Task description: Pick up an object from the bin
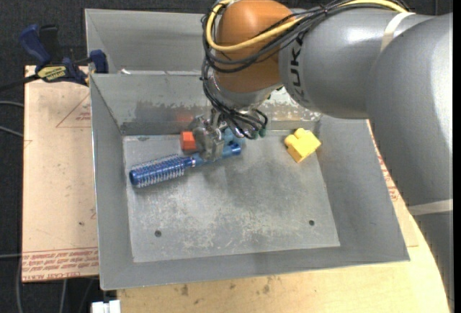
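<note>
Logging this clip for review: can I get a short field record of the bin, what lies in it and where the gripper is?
bin: grey metal, three loose things near the back
gripper: low, at the blue brush's handle
blue brush: lying flat, bristle head to the left, handle running under the gripper
orange block: small, just left of the gripper
yellow block: right of the gripper, apart from the others
grasp: cannot tell

Grey arm (360, 67) (black lettering (294, 65)), orange domed wrist cover (248, 38), yellow and black cables (213, 20).

Jaws low over blue hairbrush (162, 170) handle, beside orange block (188, 139).
</note>
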You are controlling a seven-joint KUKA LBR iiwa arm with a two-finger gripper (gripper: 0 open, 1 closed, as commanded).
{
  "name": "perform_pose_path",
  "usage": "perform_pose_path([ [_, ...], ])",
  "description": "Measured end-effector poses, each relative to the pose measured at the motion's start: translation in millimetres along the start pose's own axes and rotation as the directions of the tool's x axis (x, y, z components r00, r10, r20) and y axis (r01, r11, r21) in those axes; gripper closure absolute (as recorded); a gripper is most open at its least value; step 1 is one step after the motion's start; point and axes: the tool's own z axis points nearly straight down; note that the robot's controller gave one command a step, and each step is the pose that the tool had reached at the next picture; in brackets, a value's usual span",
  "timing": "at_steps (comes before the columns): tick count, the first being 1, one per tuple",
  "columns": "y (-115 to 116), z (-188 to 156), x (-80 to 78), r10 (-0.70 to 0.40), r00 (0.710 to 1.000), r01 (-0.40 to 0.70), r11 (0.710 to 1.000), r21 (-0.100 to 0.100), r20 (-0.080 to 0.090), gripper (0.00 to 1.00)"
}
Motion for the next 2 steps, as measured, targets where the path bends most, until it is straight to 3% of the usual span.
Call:
perform_pose_path([
  [1, 83, -24, 68.7, 0.037, 0.999, -0.037, 0.999, -0.002, -0.003, 1.00],
  [2, 99, -16, 42.5, 0.238, 0.971, -0.238, 0.971, 0.000, 0.003, 1.00],
])
